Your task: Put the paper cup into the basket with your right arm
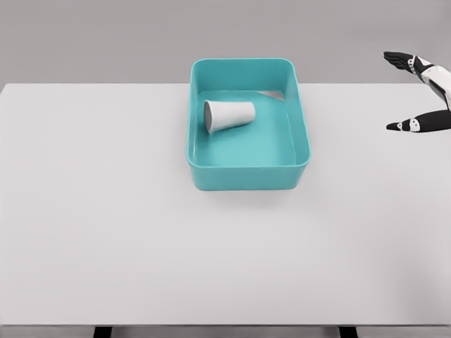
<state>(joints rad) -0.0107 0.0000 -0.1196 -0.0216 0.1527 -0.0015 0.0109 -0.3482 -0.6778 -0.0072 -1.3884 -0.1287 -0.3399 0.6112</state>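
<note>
Paper cup (pixel 229 115) lies sideways in basket (pixel 248 176), mouth pointing left.

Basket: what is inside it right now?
Inside the teal basket lies the paper cup on its side, mouth facing left. The floor under the cup is hidden. The right hand is open, away from the basket.

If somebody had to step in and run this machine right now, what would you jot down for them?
Right hand: at the picture's right edge, raised off to the side of the basket, fingers spread, holding nothing.
Left hand: not in view.
Paper cup: lying on its side inside the teal basket, in the far half, its wide mouth toward the left.
Basket: sits on the white table, near the far edge.
Done: the cup is in the basket and released.
Left: apparently nothing beyond bringing the right arm to rest.
</note>
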